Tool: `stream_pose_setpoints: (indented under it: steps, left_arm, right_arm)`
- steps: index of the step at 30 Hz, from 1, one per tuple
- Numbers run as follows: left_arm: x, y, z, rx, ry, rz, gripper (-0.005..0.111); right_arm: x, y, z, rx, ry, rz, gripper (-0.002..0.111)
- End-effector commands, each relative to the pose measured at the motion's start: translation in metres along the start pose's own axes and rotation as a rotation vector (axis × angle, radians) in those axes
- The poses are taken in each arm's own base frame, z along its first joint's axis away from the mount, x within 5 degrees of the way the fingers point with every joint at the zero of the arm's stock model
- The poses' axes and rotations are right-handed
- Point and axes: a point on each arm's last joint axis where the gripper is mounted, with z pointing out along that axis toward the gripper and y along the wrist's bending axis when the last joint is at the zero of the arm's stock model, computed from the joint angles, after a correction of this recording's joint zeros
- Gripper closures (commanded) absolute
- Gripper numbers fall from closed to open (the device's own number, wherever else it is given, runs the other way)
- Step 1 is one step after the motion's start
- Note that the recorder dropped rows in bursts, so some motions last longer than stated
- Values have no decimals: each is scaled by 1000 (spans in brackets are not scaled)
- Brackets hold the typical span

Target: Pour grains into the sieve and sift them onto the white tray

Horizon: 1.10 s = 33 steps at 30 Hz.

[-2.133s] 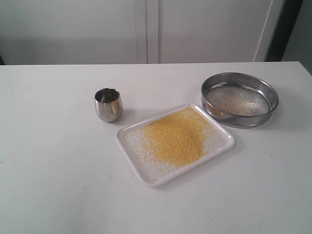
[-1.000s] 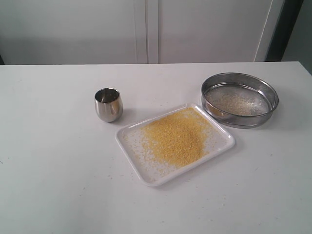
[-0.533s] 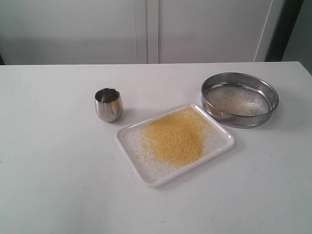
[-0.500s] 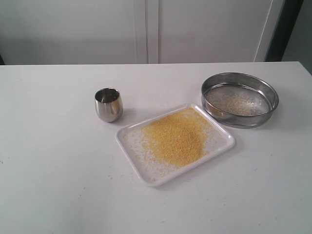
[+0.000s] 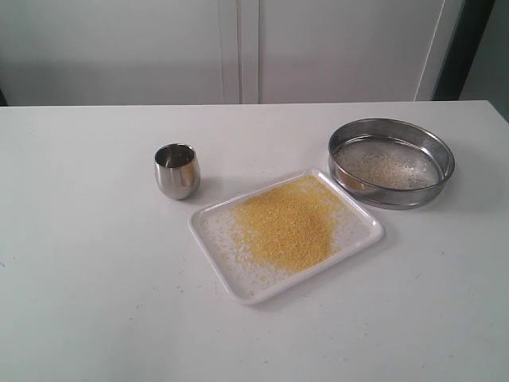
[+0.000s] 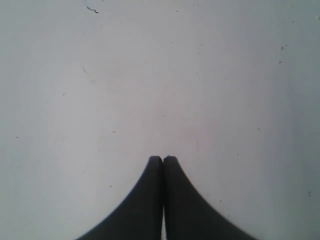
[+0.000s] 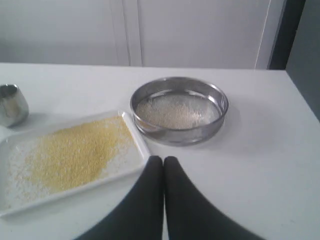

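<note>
Nothing on the table [image 5: 95, 278] has shifted against the earlier exterior pictures: every item sits where it did. The white tray [image 5: 359, 228] lies near the middle, set at a slant, with the grains [image 5: 282, 225] spread over it as a yellow heap, thinner towards the edges. The sieve [image 5: 390, 199] stands upright on the table just beyond the tray's right-hand corner, close to it; whether they touch I cannot tell. Its mesh carries a pale residue [image 5: 390, 165]. A small steel cup [image 5: 176, 171] stands upright to the tray's left, apart from it. Neither arm shows in the exterior view. The left gripper [image 6: 163, 159] has its jaws pressed together over bare tabletop (nothing between them), and the right gripper [image 7: 163, 160] is likewise pressed together and empty, facing the tray and sieve.
</note>
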Motion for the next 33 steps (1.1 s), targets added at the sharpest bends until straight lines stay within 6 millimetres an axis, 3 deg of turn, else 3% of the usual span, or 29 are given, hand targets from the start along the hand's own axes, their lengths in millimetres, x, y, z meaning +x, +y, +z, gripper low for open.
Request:
stream_pose_setpoints:
  steps: [1,7,16,33]
  left_arm:
    - [2,-1,0,4,3,2,107]
    - [2,-1,0,4,3,2,107]
    - [2,-1,0,4,4,2,107]
    - [2,-1,0,4,4,2,107]
  right_arm:
    - [24,0,6,1,34,-12,108]
    - [48,-1,4,2,-64,-12,108]
    - [85,-1,20,4,5,-11,108]
    - [85,-1,21,3,-8,-9,108]
